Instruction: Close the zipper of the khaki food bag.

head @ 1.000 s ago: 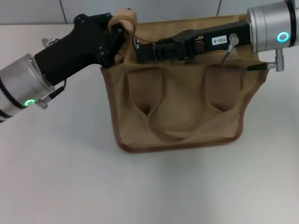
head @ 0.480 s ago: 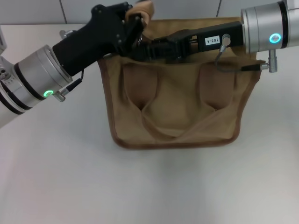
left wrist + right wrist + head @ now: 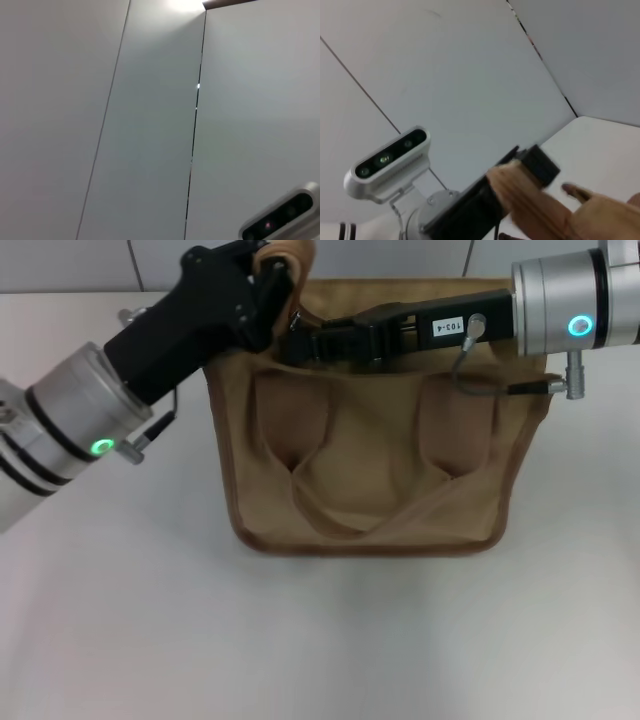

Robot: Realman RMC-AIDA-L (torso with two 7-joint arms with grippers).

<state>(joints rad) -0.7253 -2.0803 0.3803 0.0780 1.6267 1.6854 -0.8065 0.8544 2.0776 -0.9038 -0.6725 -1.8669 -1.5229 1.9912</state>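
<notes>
The khaki food bag (image 3: pixel 370 460) stands upright on the white table, its front strap handle (image 3: pixel 350 525) looping toward me. My left gripper (image 3: pixel 282 270) is at the bag's far left top corner, shut on a tan fabric tab of the bag, which also shows in the right wrist view (image 3: pixel 540 210). My right gripper (image 3: pixel 295 343) reaches in from the right along the bag's top edge and is part open at the left end of the zipper, where a small silver piece (image 3: pixel 296 328) shows. My right arm hides the rest of the zipper line.
The white table (image 3: pixel 320 640) spreads in front of the bag. A grey panelled wall (image 3: pixel 400 255) stands right behind it. The left wrist view shows only wall panels (image 3: pixel 150 125) and a camera housing (image 3: pixel 280 220).
My right arm and the bag have shifted a little left. My left arm has swung farther in over the bag's corner, still holding the tab.
</notes>
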